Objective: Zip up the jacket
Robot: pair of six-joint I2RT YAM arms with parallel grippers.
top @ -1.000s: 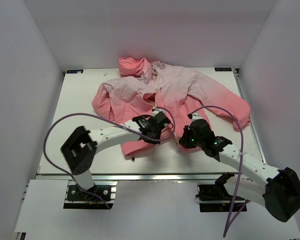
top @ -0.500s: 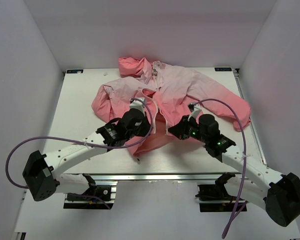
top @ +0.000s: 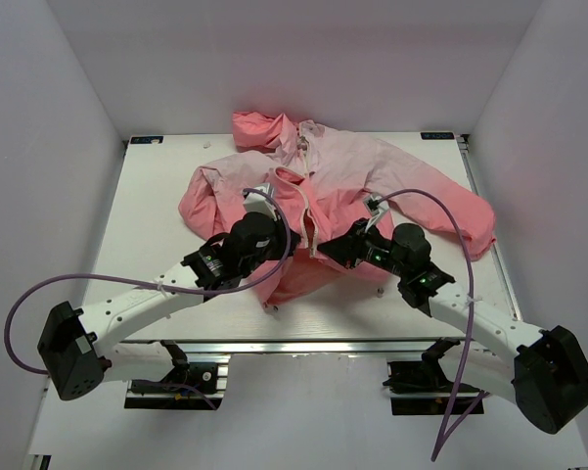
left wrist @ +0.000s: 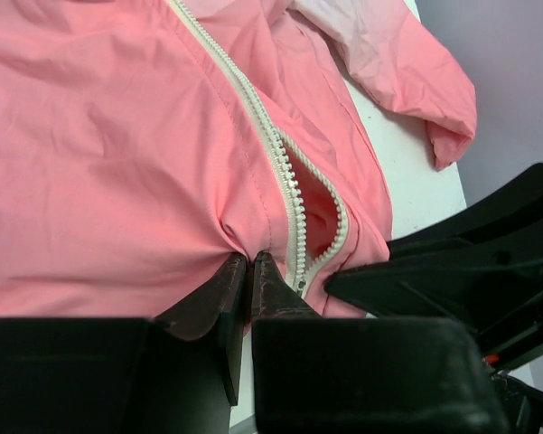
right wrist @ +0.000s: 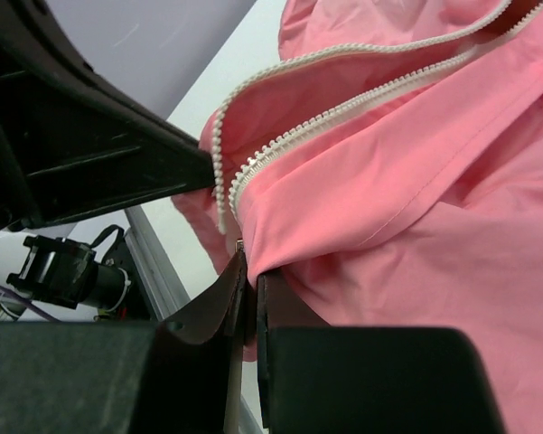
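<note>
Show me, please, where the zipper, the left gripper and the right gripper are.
zipper (left wrist: pixel 276 145): left wrist view, on its whitish teeth.
left gripper (left wrist: pixel 250 264): left wrist view, between the fingertips pinching jacket (left wrist: pixel 99 181) fabric.
right gripper (right wrist: pixel 250 269): right wrist view, between the fingertips at the hem.

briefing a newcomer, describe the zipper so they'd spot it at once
On the white table lies a crinkly pink hooded jacket. Down its front runs a whitish toothed zipper, the only toothed strip on the coral cloth, with a short gap near its lower end.
</note>
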